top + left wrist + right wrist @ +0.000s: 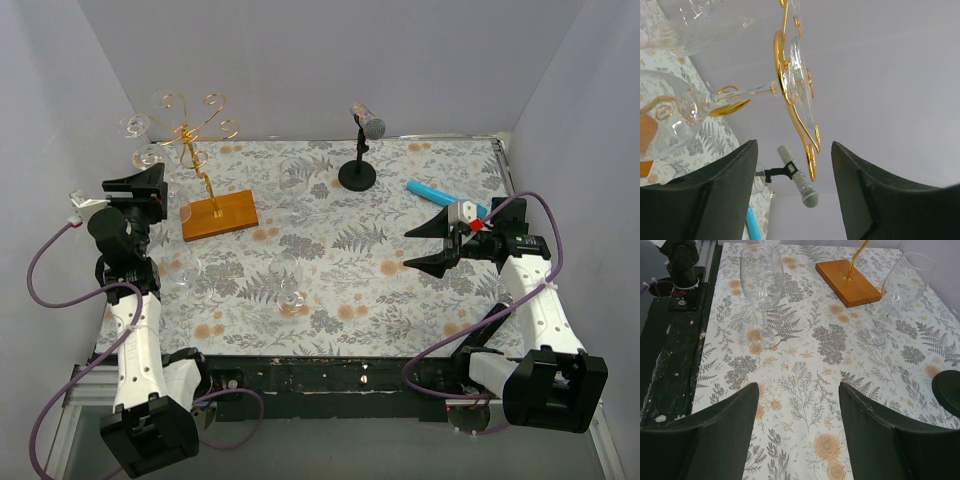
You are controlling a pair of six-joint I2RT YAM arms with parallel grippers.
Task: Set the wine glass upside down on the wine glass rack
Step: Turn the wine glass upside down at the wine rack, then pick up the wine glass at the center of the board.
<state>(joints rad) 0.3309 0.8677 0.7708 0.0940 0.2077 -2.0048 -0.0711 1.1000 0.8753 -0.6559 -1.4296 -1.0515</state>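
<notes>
Since the wine glass (pixel 675 120) hung upside down from a curled arm of the wine glass rack (pixel 218 212), the left gripper (pixel 793 145), released and empty, needed to retreat straight back, clear of the stem.

Top overhead, L wrist up, R wrist down, rack (pixel 222 214) shared

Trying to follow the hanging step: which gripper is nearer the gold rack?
Left. The left gripper is close beside the rack, on its left; the right gripper is far to its right, past the microphone stand.
</notes>
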